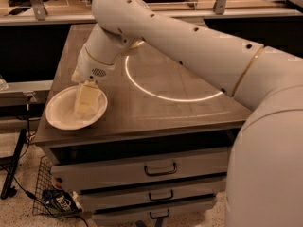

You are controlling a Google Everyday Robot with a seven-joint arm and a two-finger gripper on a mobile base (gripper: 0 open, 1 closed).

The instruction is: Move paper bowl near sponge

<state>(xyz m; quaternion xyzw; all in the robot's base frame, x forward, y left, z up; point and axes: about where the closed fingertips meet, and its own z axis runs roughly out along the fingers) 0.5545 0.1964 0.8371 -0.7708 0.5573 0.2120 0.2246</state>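
Here the hand (87, 102) reaches into the paper bowl (59, 113); its grip unclear.

Dark table (189, 119) over three drawers (189, 167); wire basket (47, 190) on the floor.
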